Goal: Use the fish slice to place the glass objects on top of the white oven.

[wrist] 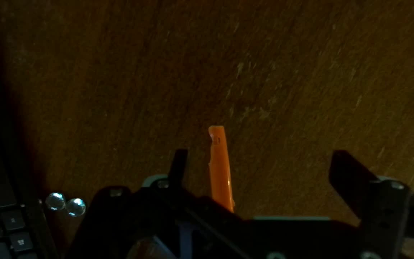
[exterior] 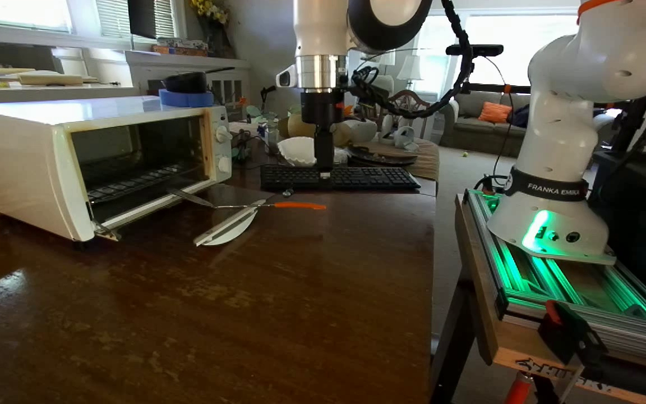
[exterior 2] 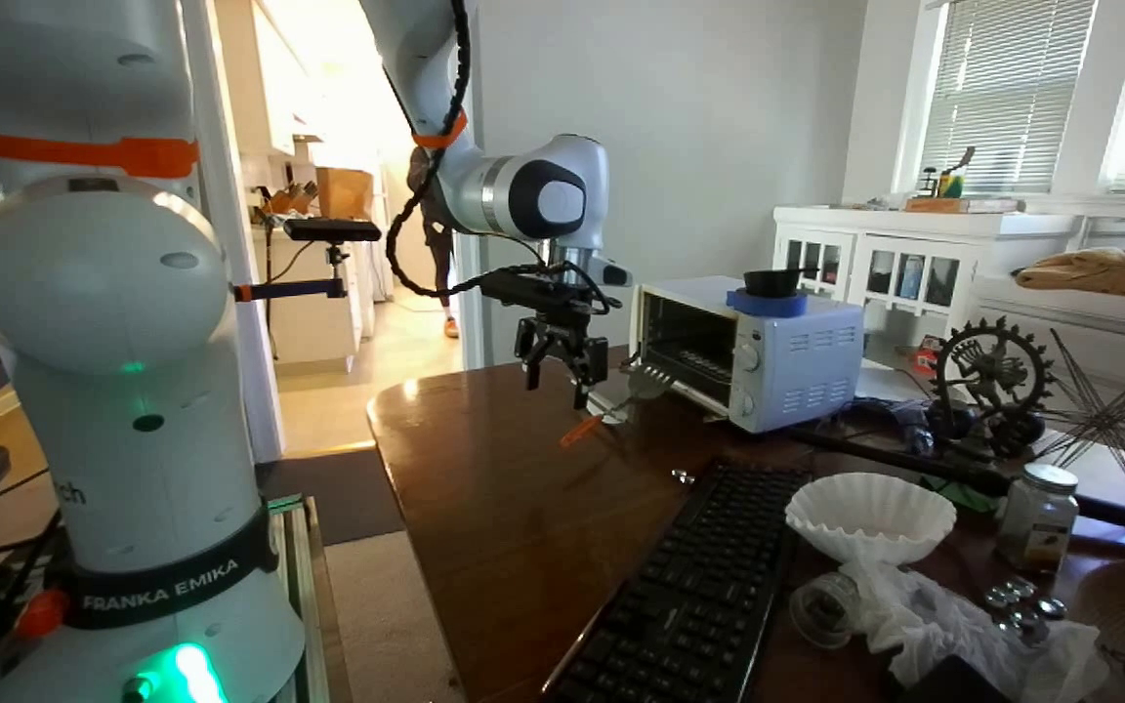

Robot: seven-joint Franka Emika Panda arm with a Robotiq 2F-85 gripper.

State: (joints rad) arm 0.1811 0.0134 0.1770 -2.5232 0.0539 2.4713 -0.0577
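Because the slice (wrist: 221, 171) lay off-centre below the gripper (exterior 2: 556, 388), a skewed grip threatened

The jaws stood wide apart, holding nothing, clear of the table (exterior: 255, 314), and the wrist view put the orange handle nearer one of them (height was hard to judge), so coming straight down risked striking or shoving it. The slice crossed a pale utensil (exterior: 230, 224), its head near the mouth of the oven (exterior: 26, 168); lifting seemed liable to drag the one or snag on the other. Two glass beads (wrist: 76, 207), just beside the keyboard (wrist: 4, 216), looked apt to skid against it or roll off the slice
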